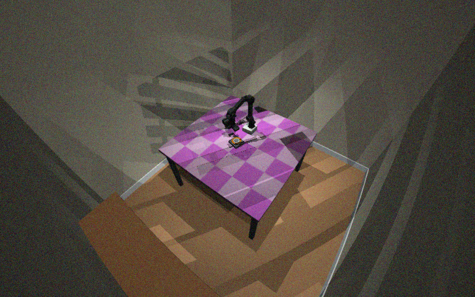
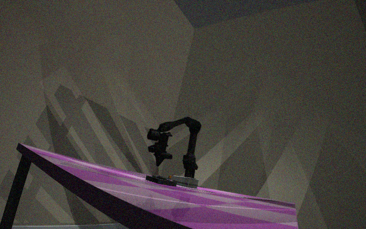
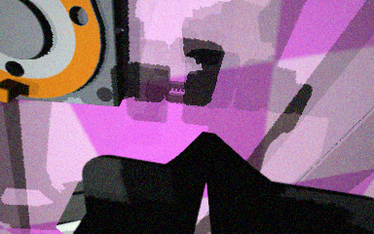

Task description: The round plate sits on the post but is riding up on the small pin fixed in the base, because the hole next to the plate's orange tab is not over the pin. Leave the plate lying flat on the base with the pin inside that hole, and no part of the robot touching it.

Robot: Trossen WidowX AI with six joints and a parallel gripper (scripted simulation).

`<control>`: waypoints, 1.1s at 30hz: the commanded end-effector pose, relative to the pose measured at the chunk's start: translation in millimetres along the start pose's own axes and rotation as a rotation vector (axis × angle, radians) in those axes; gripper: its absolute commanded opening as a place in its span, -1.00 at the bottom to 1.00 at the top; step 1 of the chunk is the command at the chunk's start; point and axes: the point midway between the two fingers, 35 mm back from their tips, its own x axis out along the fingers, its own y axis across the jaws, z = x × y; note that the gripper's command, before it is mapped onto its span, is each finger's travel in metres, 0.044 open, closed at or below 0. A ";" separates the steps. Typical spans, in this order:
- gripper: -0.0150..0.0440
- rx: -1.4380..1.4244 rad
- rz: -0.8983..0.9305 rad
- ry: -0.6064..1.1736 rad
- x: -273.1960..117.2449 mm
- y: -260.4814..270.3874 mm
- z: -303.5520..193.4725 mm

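Black parallel-jaw gripper (image 3: 204,146) clenched on nothing, pointed fingertips met, hovering off the dark square base (image 1: 235,142); flat round grey-and-orange plate (image 3: 58,54) lies on that base, on the glossy purple checkered table (image 1: 245,175)

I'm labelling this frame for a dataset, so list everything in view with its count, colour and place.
Checkered table: one, purple and pale pink, dark legs, on brown floor.
Flat square base: one, dark, on the table beside the arm's mount.
Round plate: one, orange ring with grey centre, on the base.
Orange tab: one, at the plate's edge.
Mount block: one, whitish, under the arm.
Robot arm: one, black.
Gripper: one, black, shut, empty, above the table near the base.
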 end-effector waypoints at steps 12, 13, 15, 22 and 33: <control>-0.49 -0.273 0.176 -0.156 -25.3 118.4 -15.1; -0.49 -0.273 0.176 -0.156 -25.3 118.4 -15.1; -0.49 -0.273 0.176 -0.156 -21.8 119.3 -14.3; -0.49 -0.273 0.176 -0.156 10.0 126.8 -9.6; -0.49 -0.273 0.176 -0.156 20.4 134.3 -8.7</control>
